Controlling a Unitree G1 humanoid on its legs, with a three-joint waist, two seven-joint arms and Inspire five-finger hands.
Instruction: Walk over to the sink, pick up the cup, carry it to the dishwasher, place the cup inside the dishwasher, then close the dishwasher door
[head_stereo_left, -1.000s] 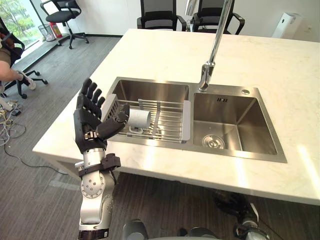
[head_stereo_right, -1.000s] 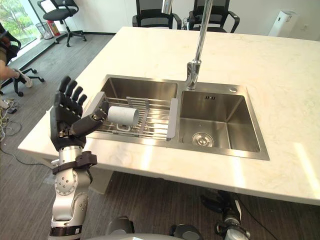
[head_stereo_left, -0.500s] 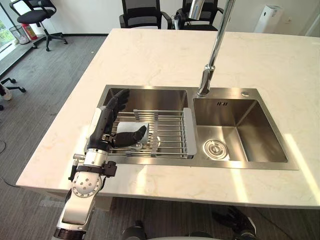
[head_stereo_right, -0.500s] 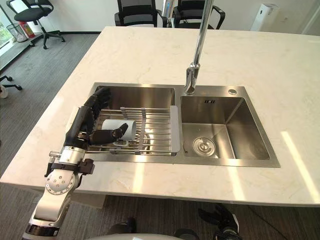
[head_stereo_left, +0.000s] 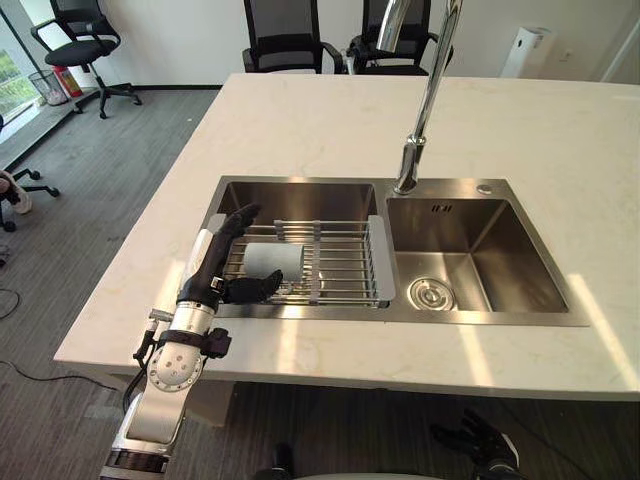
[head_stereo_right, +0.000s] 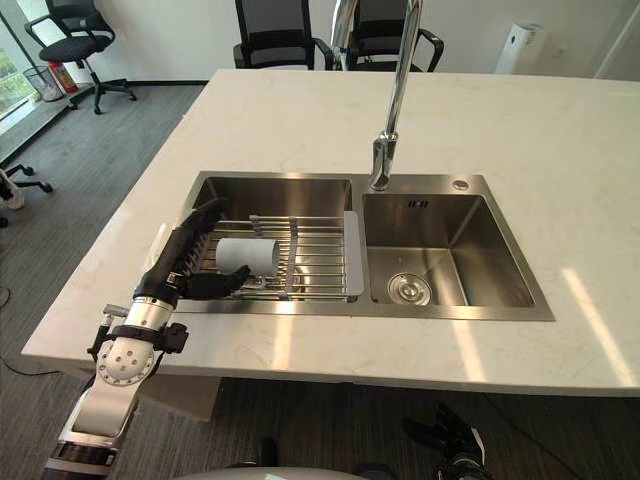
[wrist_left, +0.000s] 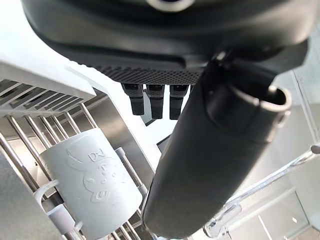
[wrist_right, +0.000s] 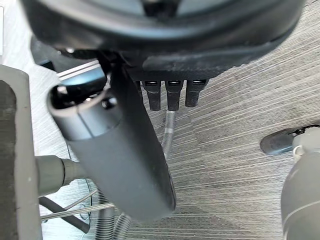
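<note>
One cup on side, axis along rack wires | left hand released beside it | right hand released

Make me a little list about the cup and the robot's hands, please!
cup: white, lying on its side on the rack
rack: wire, across the left basin of the sink
left hand: open, at the cup, not gripping yet
right hand: open, above the floor
faucet: between the basins
</note>
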